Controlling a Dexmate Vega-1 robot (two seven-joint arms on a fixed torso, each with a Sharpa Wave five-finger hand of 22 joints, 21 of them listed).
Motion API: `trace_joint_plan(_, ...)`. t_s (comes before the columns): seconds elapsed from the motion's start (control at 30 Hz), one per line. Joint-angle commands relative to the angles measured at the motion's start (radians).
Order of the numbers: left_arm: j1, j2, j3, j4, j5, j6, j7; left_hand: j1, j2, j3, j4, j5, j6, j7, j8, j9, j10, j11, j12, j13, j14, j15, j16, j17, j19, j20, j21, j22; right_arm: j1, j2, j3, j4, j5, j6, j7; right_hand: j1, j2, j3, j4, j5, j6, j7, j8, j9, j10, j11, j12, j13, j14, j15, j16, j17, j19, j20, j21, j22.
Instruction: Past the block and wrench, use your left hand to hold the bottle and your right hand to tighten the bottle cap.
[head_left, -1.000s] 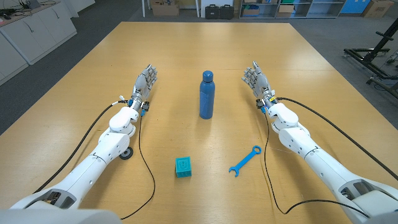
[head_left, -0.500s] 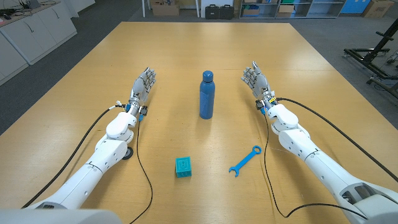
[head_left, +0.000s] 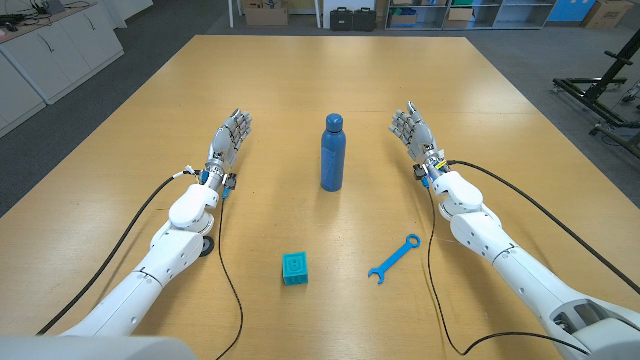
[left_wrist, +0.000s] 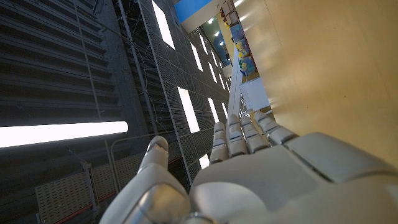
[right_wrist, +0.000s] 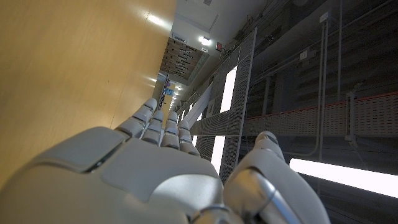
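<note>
A blue bottle (head_left: 332, 152) with its cap (head_left: 334, 120) on stands upright at the table's middle. Nearer me lie a teal block (head_left: 294, 268) and a blue wrench (head_left: 394, 259). My left hand (head_left: 229, 134) stands on its edge left of the bottle, fingers straight and apart, holding nothing. My right hand (head_left: 412, 130) stands the same way right of the bottle, also holding nothing. Both are about a hand's length from the bottle. In the wrist views my left hand (left_wrist: 249, 168) and right hand (right_wrist: 149, 162) show straight fingers against the table and ceiling.
The wooden table (head_left: 500, 110) spreads wide around the bottle. Black cables (head_left: 230, 280) trail from both forearms across the near part. Boxes and cases (head_left: 350, 15) stand on the floor beyond the far edge, and a metal frame (head_left: 605, 75) is at the right.
The left forearm has drawn slightly to the left and back; the left hand stays nearly in place. The right arm, bottle, block and wrench are unmoved.
</note>
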Motion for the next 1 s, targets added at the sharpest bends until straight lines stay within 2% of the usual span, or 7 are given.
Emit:
trace_joint_plan(0.03,0.004,-0.004,0.01,-0.025,0.023,0.0,0.01,0.01,0.005,0.009,0.0,0.002,0.01,0.003,0.006,0.005,0.01,0.003,0.009,0.001,0.009,0.001,0.002,0.002,0.01,-0.053,0.008,0.001,-0.02,-0.02,0.007,-0.038,0.008,0.003,0.021,0.007,0.007,0.003,-0.001,-0.001,0.01,0.045,0.007,0.001,0.003,0.017,0.007,-0.001,0.001,0.015,0.01,0.001,0.005,0.008,-0.002,0.004)
trace_joint_plan(0.2,0.006,-0.002,0.007,-0.037,0.028,0.003,0.016,0.012,0.007,0.011,0.0,0.002,0.012,0.003,0.007,0.005,0.011,0.005,0.009,0.0,0.01,0.002,0.001,0.002,0.01,-0.05,0.008,0.001,-0.024,-0.02,0.006,-0.047,-0.01,0.018,0.007,0.007,0.008,0.003,-0.001,-0.002,0.011,0.045,0.006,0.001,0.002,0.018,0.007,-0.001,0.001,0.013,0.01,0.0,0.007,0.008,-0.002,0.004)
trace_joint_plan(0.33,-0.001,-0.001,0.014,-0.029,0.031,0.005,0.006,0.014,0.008,0.012,-0.001,0.002,0.013,0.003,0.006,0.005,0.011,0.004,0.008,0.0,0.01,0.002,0.0,0.002,0.009,-0.048,0.007,0.001,-0.02,-0.008,0.008,-0.023,0.009,0.037,0.029,0.007,0.009,0.003,-0.002,-0.002,0.011,0.045,0.005,0.001,0.003,0.016,0.007,-0.001,0.001,0.012,0.01,0.0,0.008,0.009,-0.002,0.004)
trace_joint_plan(0.5,-0.006,0.005,0.022,-0.029,0.046,0.001,-0.003,0.016,0.011,0.014,-0.001,0.002,0.012,0.003,0.005,0.005,0.011,0.005,0.007,-0.001,0.01,0.003,-0.001,0.001,0.006,-0.046,0.005,0.001,-0.021,-0.005,0.009,-0.02,-0.003,0.047,0.015,0.007,0.009,0.003,-0.002,-0.003,0.012,0.045,0.005,0.001,0.003,0.016,0.007,-0.002,0.002,0.012,0.01,0.0,0.008,0.009,-0.003,0.004)
trace_joint_plan(0.8,-0.005,-0.009,0.033,-0.002,0.028,-0.036,-0.045,0.021,0.016,0.017,-0.003,0.002,0.014,0.004,0.004,0.006,0.013,0.006,0.007,-0.004,0.01,0.003,-0.004,0.001,0.006,-0.038,0.003,0.001,-0.024,-0.001,0.009,-0.019,-0.01,0.042,-0.006,0.008,0.011,0.003,-0.002,-0.004,0.012,0.042,0.003,0.001,0.006,0.018,0.007,-0.002,0.004,0.011,0.01,-0.001,0.01,0.011,-0.003,0.004)
trace_joint_plan(1.0,0.009,-0.007,0.03,-0.007,0.056,-0.044,-0.02,0.023,0.017,0.018,-0.003,0.001,0.019,0.003,0.005,0.006,0.02,0.008,0.008,-0.005,0.016,0.002,-0.003,0.001,0.01,-0.036,0.004,0.001,-0.014,0.011,0.003,-0.01,-0.013,0.043,-0.011,0.008,0.012,0.003,-0.003,-0.004,0.013,0.041,0.002,0.001,0.007,0.015,0.007,-0.003,0.005,0.012,0.011,-0.001,0.011,0.011,-0.004,0.004)
